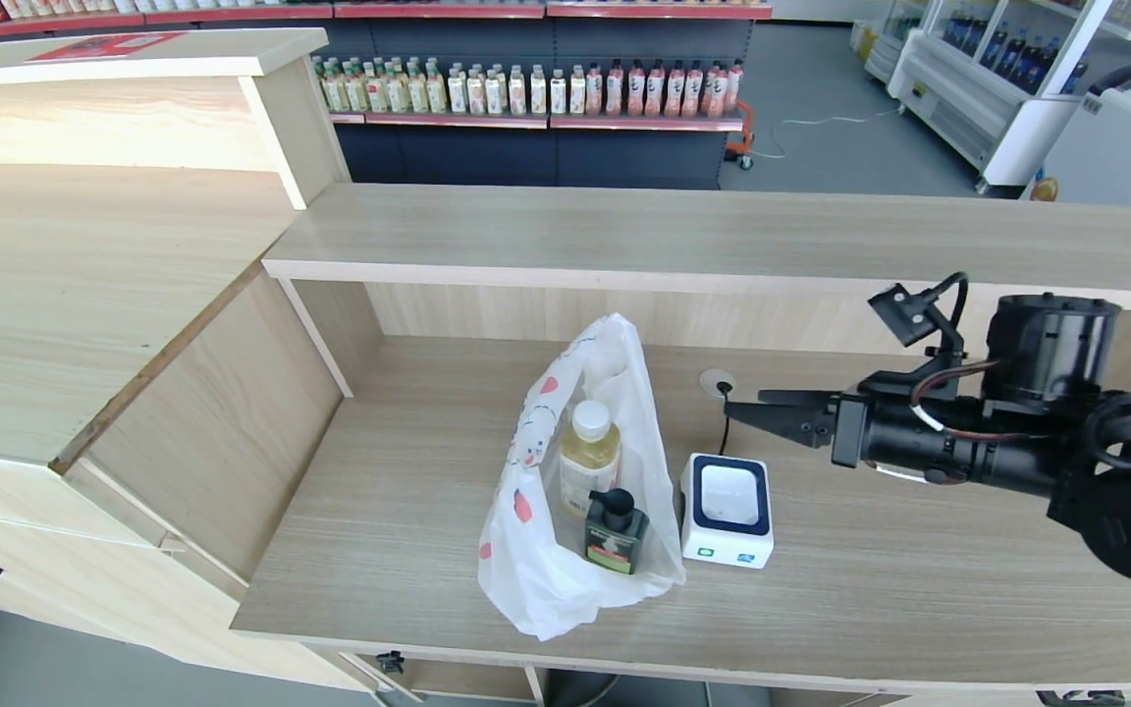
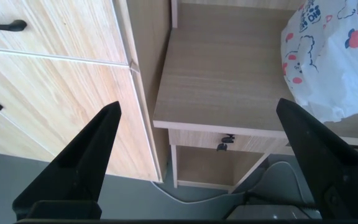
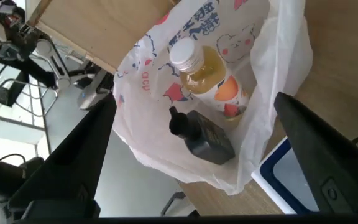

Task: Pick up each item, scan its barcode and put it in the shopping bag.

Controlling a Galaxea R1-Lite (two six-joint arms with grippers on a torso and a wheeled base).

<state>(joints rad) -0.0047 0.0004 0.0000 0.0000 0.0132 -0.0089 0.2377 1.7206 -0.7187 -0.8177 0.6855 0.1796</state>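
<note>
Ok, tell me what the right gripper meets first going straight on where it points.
Probably the white plastic shopping bag, its near wall beside the pale yellow drink bottle; depth is unclear.

A light wood-grain checkout counter sits below a raised ledge. On it lies a white plastic shopping bag, open, and just beside it a white barcode scanner. The scanner's black cable runs back to a round grommet.

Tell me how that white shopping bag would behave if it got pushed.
The shopping bag looks like thin, crumpled film, so it would probably buckle rather than slide as one piece. The yellow drink bottle and dark pump bottle inside likely anchor it, though they might shift.
</note>
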